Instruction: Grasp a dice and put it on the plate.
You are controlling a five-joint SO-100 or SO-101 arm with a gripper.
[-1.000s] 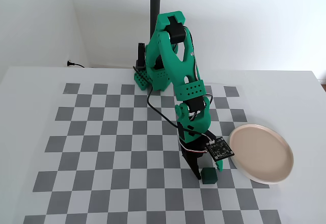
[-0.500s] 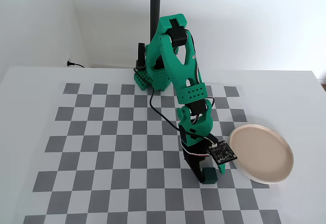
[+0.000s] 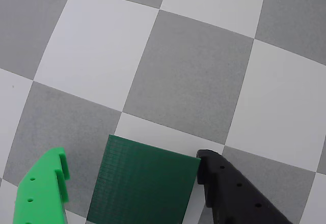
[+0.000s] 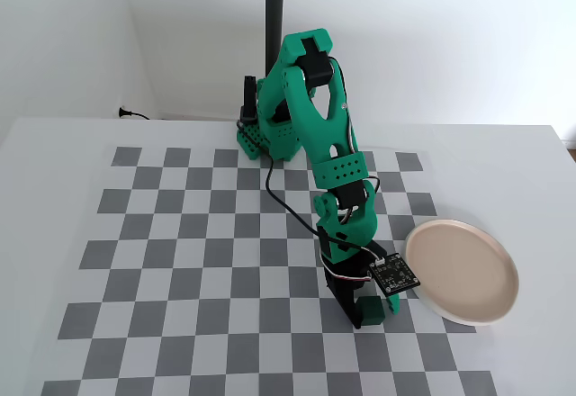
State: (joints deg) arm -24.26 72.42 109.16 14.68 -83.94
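Note:
The dice (image 3: 145,188) is a dark green cube lying on the checkerboard, at the bottom of the wrist view. My gripper (image 3: 131,155) is open and straddles it: the black finger (image 3: 224,188) touches the cube's right corner, while the bright green finger (image 3: 43,188) stands off its left side with a gap. In the fixed view the gripper (image 4: 367,317) is down at the board with the dice (image 4: 373,311) partly hidden by the black finger. The pale pinkish plate (image 4: 462,270) lies empty, just right of the gripper.
The green arm's base (image 4: 265,135) stands at the far edge of the checkerboard mat (image 4: 180,252), in front of a dark pole (image 4: 274,9). A cable plug (image 4: 126,112) lies at the back left by the wall.
The arm has reached slightly forward and down. The gripper, earlier already down at the dice, still has its fingers on either side of it. Dice and plate have not moved.

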